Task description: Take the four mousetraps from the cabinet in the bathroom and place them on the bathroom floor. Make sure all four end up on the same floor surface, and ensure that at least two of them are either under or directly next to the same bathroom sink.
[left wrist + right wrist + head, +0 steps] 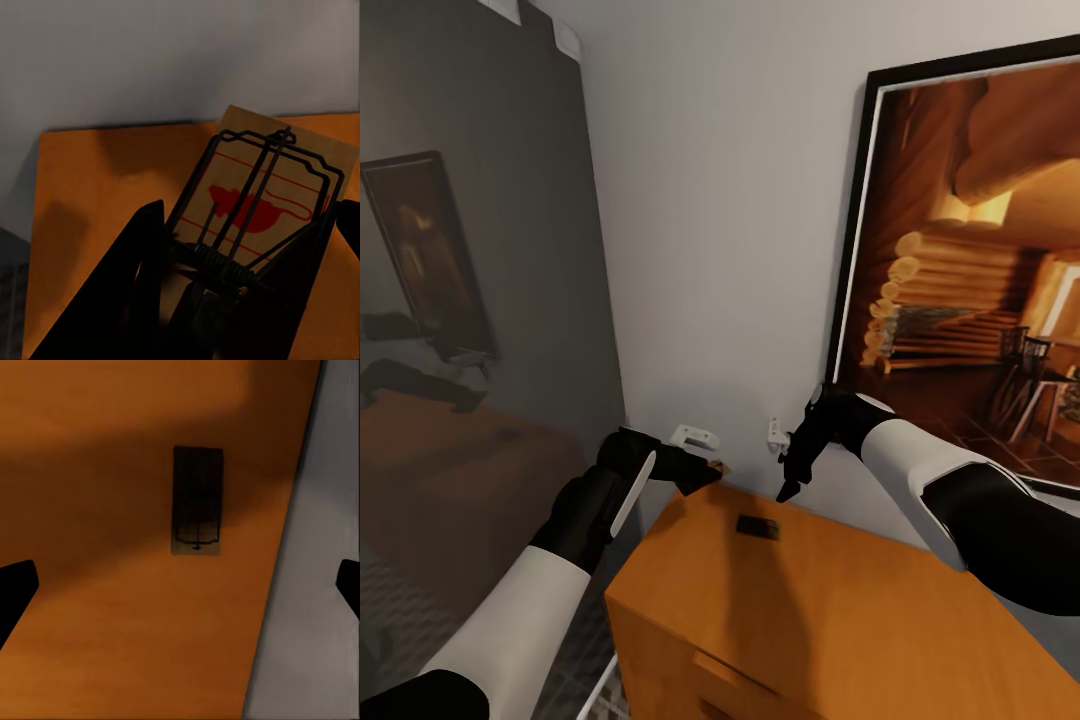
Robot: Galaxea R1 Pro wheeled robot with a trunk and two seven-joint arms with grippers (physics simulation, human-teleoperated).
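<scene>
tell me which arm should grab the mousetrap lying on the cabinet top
Right. Its open claw hangs above the lying mousetrap on the cabinet, while the left claw already grips another mousetrap.

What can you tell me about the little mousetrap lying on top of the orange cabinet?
The mousetrap is a small flat rectangular board with thin dark wire parts, looking dark in shadow. It lies flat on the cabinet's orange-brown wooden top, near the back edge by the wall. Nothing touches it except the top. The right gripper hangs above it, jaws spread wide.
</scene>
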